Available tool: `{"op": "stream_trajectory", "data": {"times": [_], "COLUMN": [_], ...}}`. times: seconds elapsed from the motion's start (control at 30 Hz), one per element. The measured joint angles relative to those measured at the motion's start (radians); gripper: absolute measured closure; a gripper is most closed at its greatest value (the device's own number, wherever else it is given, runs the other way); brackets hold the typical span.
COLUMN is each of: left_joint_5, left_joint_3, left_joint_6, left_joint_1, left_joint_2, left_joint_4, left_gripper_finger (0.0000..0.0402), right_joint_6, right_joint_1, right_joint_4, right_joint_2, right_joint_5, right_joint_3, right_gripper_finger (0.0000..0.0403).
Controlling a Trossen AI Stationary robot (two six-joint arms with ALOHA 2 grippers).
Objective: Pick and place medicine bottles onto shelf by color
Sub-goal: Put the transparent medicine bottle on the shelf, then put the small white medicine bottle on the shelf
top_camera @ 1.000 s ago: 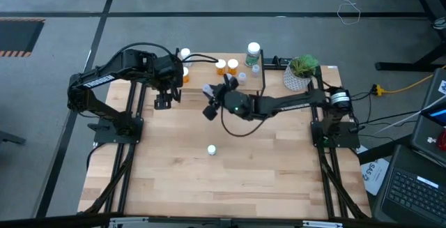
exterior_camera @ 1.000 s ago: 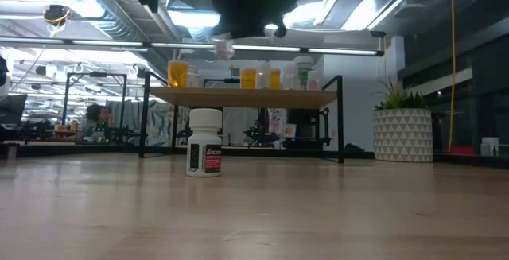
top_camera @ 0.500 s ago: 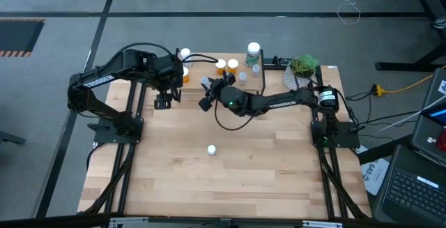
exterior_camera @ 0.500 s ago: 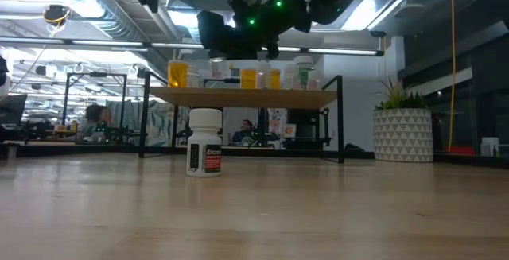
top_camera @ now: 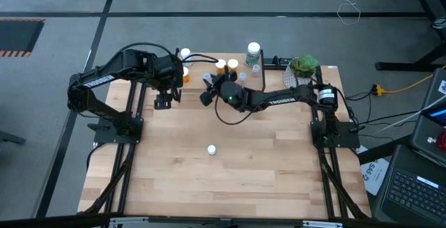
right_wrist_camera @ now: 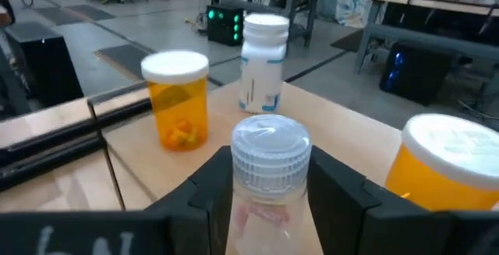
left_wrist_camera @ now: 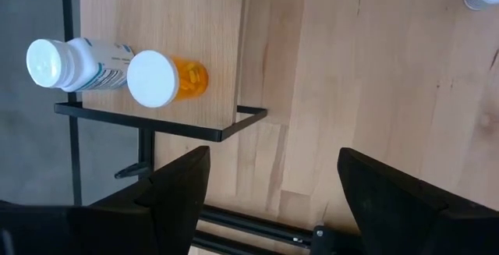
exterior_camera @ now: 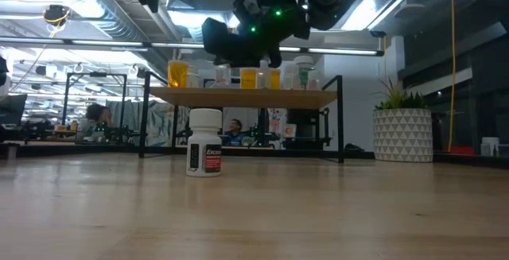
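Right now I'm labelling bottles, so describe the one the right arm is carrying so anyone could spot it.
Start at the shelf at the table's far edge. Above its middle, the right hand holds a small clear bottle upright between its fingers. Unlike the orange bottles around it and the white bottle behind, it is see-through with a ribbed clear cap.

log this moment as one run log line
right gripper: shut on clear bottle, over shelf | left gripper: open, idle at shelf's left end | white bottle: upright on table, unplaced
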Motion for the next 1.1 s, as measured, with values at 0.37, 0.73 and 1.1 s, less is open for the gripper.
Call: {"op": "stream_trajectory", "data": {"times": [0.37, 0.73, 1.1], "left_joint_5": [0.0, 0.0, 0.0], "left_joint_3": [0.0, 0.0, 0.0], "left_joint_6": [0.0, -0.001, -0.001], "left_joint_1": [0.0, 0.0, 0.0], "left_joint_2": [0.0, 0.0, 0.0], "left_joint_4": [0.0, 0.0, 0.0], "left_gripper_finger": [0.0123, 0.0123, 0.0123], "right_joint_6": [0.027, 0.032, 0.05], "right_joint_1": [-0.004, -0.014, -0.016], "right_joint_4": [-0.067, -0.062, 0.003], "right_joint_2": [-0.002, -0.001, -0.001], "right_joint_5": [0.005, 0.005, 0.006], "right_joint_3": [0.001, 0.001, 0.0], "right_gripper_finger": [0.0267, 0.0171, 0.0148]}}
